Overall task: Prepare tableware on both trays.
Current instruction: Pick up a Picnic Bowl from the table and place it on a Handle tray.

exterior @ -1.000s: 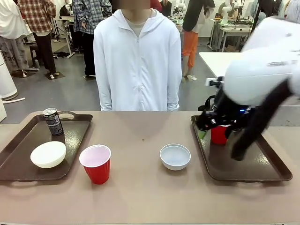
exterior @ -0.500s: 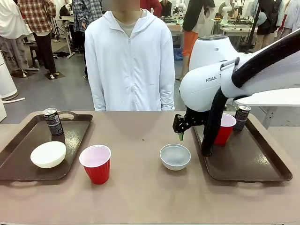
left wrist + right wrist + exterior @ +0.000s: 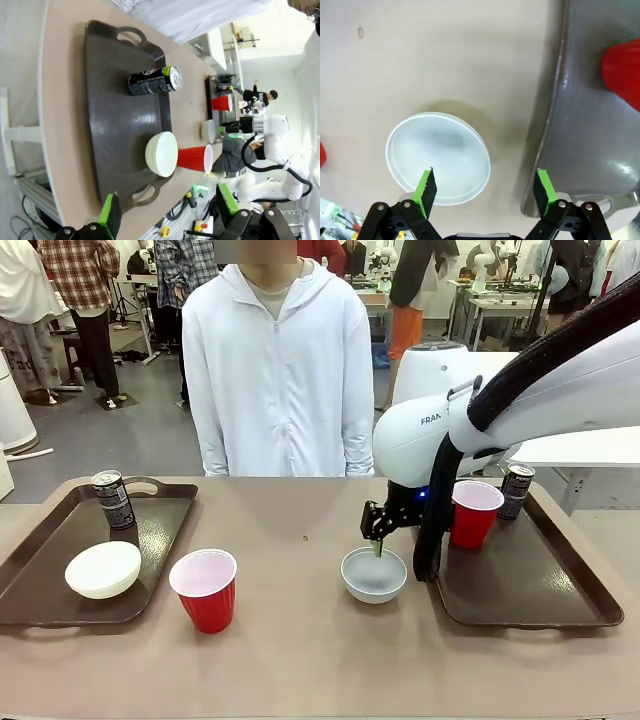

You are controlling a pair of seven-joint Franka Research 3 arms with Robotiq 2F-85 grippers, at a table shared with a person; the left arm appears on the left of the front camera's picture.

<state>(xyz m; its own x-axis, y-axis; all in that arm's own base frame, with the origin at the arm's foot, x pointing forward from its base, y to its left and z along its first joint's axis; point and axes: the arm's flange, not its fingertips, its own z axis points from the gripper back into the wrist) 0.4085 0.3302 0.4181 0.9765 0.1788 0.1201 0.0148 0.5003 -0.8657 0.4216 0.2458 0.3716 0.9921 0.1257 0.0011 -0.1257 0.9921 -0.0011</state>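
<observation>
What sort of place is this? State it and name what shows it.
Probably a robotics lab: a white Franka arm works over a table set with serving trays, and equipment benches stand behind.

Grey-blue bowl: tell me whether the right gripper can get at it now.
Probably yes. The right gripper hangs open right above the grey-blue bowl, which sits alone on bare table beside the tray; nothing lies between.
</observation>
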